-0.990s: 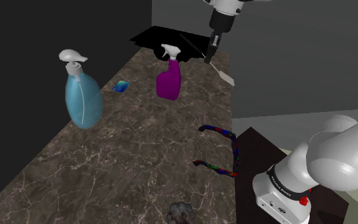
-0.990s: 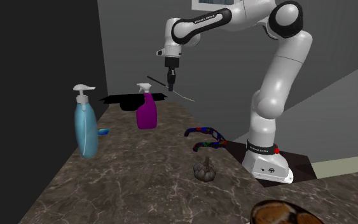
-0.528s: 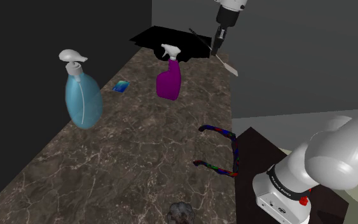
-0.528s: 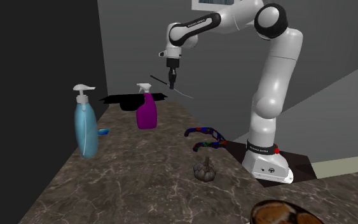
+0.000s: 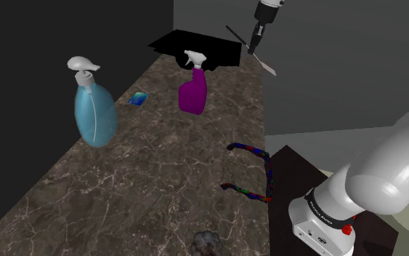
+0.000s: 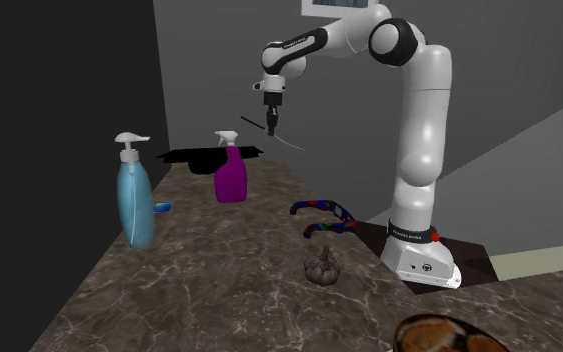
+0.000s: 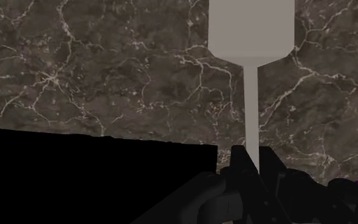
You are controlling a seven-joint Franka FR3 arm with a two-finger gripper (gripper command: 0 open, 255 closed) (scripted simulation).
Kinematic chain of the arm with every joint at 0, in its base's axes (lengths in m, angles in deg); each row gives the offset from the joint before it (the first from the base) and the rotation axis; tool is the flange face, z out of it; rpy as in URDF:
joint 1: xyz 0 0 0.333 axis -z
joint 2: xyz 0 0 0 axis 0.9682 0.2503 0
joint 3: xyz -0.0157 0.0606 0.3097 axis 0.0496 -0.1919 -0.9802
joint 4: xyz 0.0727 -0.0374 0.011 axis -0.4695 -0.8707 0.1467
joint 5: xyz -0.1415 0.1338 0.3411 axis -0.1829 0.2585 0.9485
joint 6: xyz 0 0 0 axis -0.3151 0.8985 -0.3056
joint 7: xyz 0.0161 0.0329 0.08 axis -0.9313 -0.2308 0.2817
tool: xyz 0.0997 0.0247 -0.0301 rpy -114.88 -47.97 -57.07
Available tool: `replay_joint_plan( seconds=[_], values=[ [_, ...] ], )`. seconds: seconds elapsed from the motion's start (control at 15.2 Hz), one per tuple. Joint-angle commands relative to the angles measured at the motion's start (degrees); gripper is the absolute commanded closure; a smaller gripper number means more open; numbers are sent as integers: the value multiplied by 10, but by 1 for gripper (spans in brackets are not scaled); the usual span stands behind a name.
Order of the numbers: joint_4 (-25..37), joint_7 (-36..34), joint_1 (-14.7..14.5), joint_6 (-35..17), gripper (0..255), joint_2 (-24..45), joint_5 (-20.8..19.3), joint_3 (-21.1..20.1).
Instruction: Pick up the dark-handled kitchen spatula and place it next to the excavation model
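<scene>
black jaws clamped on the thin neck of a spatula [image 7: 252,25] with a dark handle and a pale flat blade. it hangs tilted in the air, blade end lower, above the far end of a dark veined marble-look surface [image 5: 144,182], up beside a purple spray bottle [image 5: 192,93].

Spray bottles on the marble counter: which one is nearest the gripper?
The magenta trigger bottle, near the black gripper clasping the grey-bladed spatula. The pale blue pump bottle stands much farther away.
</scene>
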Motion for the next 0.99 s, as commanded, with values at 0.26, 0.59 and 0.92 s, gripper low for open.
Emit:
replay_joint_plan(
  seconds=[0.26,0.59,0.92],
  values=[
    [82,61,33,9,255,81,30,23],
    [47,64,32,-29,255,84,32,22],
    [16,68,32,-65,255,90,36,22]
  ],
)
